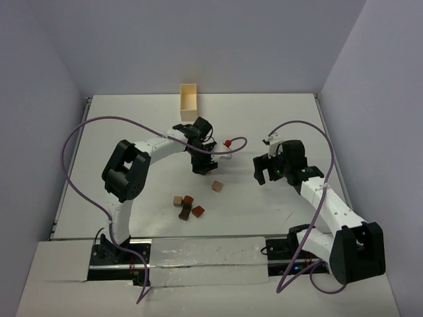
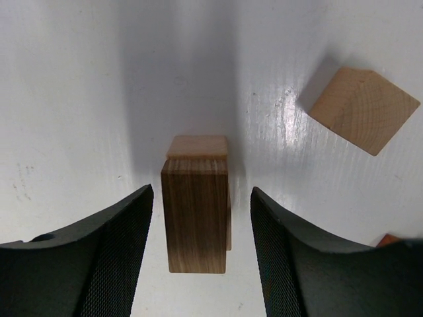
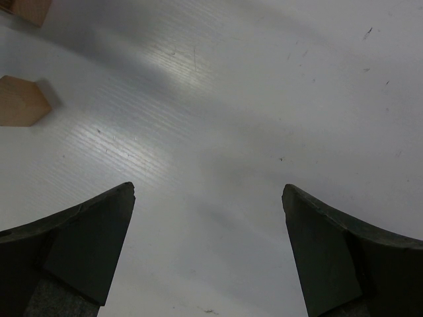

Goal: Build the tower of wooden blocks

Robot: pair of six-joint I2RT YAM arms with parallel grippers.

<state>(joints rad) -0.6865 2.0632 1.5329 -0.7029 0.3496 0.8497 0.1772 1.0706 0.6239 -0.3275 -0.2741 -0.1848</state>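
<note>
Pale grey-lilac walls [image 1: 198,39] close in three sides of a flat white table [image 1: 277,119], matte with faint scuffs and a soft sheen where the light falls. Two white jointed arms with black housings and purple cables [image 1: 73,142] reach in from the near edge. At the far edge, around the middle, stands a pale rectangular wooden box [image 1: 189,101], open-topped, with only its smooth light inner walls showing. The left gripper [image 1: 202,166] hangs over the table's centre, its dark textured fingers [image 2: 109,247] spread, with a clear gap on either side of a dark brown block [image 2: 195,218]. That block is upright, taller than wide, with straight vertical grain. A light tan piece [image 2: 197,146] touches its far end; whether it is stacked or only abutting cannot be told. A loose tan cube [image 1: 217,186] lies just beside, to the right, its end grain in curved rings. Left of centre and nearer the bases sits a tight cluster of blocks [image 1: 187,206], tan, reddish-brown and dark. The right gripper [image 1: 263,170] hovers well to the right, its jaws wide apart over bare table with nothing between them, and a tan wedge-cornered block [image 3: 22,100] lies at the edge of its view.
</note>
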